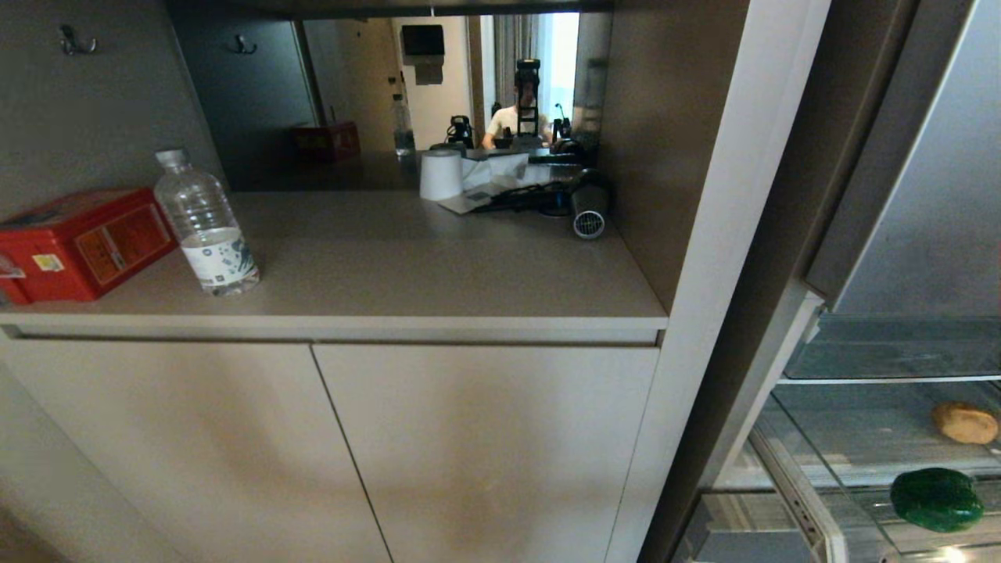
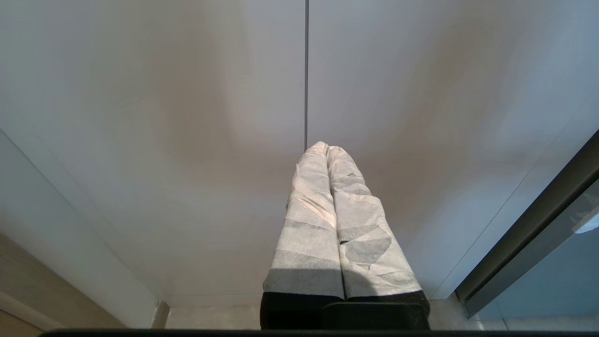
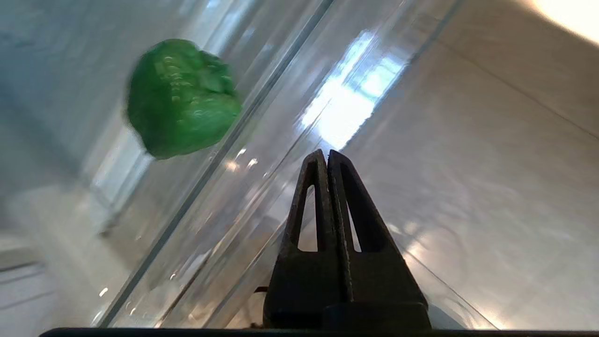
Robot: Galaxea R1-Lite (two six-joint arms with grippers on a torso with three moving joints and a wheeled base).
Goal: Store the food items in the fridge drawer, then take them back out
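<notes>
The fridge drawer (image 1: pixel 794 477) stands pulled out at the lower right of the head view, showing its clear bin. A glossy green bell pepper (image 1: pixel 937 499) lies in the bin, and a tan-brown lump (image 1: pixel 965 422) lies behind it. The right wrist view shows my right gripper (image 3: pixel 325 154), black fingers pressed shut and empty, by the bin's clear wall (image 3: pixel 220 187). The pepper (image 3: pixel 180 98) lies apart from it, beyond the fingertips. My left gripper (image 2: pixel 326 147), wrapped in white, is shut and empty and hangs in front of pale cabinet doors (image 2: pixel 187 140). Neither gripper shows in the head view.
A counter (image 1: pixel 407 266) to the left carries a red box (image 1: pixel 82 242), a water bottle (image 1: pixel 205 227), a white cup (image 1: pixel 440 173) and a hair dryer (image 1: pixel 586 209). A mirror behind reflects a person. A tall white panel (image 1: pixel 704 313) separates counter from fridge.
</notes>
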